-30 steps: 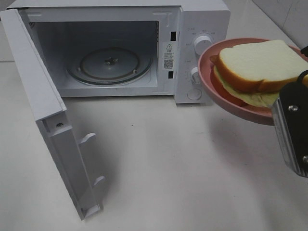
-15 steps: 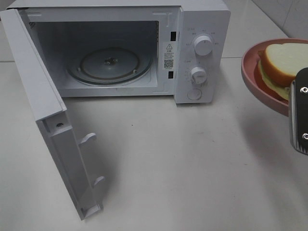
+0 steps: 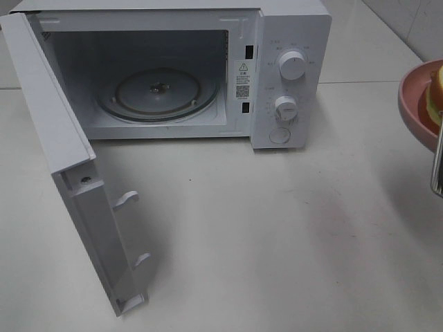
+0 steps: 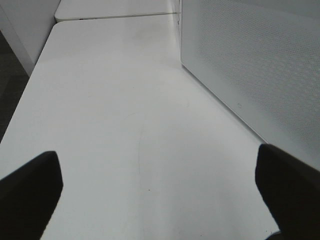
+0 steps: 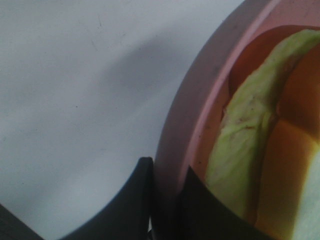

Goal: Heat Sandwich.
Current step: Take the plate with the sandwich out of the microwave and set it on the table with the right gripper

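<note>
1. The microwave (image 3: 208,69) fills the upper left and centre of the high view with its door (image 3: 76,173) swung wide open toward the lower left. That step looks done. The cavity holds only the glass turntable (image 3: 158,93).

2. The sandwich (image 5: 260,150) is already out of the microwave. It lies on the pink plate (image 3: 415,104), held in the air at the far right edge of the high view, well apart from the cavity. Only a sliver of bread shows there; the right wrist view shows its green layer and orange crust at the right of the frame.

3. The right gripper (image 5: 165,200) is pinched narrow on the plate's rim, one finger outside and one inside.

4. The left gripper (image 4: 160,190) stands wide and holds nothing, above bare table (image 4: 125,100) beside the microwave's perforated side wall.

5. Left, as I judge it: set the plate down on the table at the right, let go, then close the door.
</note>
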Robot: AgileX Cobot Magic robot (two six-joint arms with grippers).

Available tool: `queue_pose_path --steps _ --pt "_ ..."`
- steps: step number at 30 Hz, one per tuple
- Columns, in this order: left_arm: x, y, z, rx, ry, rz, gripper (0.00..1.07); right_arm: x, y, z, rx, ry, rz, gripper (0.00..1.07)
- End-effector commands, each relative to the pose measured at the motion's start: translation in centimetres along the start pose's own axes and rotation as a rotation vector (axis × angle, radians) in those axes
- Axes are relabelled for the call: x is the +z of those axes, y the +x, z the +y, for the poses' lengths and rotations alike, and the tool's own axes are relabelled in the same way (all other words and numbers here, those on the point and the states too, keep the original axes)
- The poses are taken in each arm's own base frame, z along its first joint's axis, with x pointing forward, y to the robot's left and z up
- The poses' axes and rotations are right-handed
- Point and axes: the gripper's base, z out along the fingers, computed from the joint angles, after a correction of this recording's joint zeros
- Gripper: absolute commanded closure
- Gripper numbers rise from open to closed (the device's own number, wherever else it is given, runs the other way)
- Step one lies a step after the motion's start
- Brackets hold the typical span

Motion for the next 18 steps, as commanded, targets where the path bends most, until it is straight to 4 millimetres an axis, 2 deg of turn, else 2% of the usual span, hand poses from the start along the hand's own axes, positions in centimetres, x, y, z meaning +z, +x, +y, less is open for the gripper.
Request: queue_pose_path --steps 1,5,11,18 --pt "-0.2 0.1 0.0 -0.002 -0.005 -0.034 0.05 0.2 0.3 -0.3 0.069 0.035 0.058 1.07" --pt "-0.2 0.1 0.0 -0.002 -0.005 -0.034 0.05 0.8 0.0 -0.2 0.110 0.025 0.112 1.07" --pt "-0.2 0.1 0.0 -0.002 -0.005 -0.034 0.05 2.2 -1.2 -0.1 0.281 0.051 0.181 1.07" --pt "-0.2 0.1 0.0 -0.002 -0.005 -0.034 0.05 4.0 -2.4 0.7 0.338 0.036 0.255 1.07"
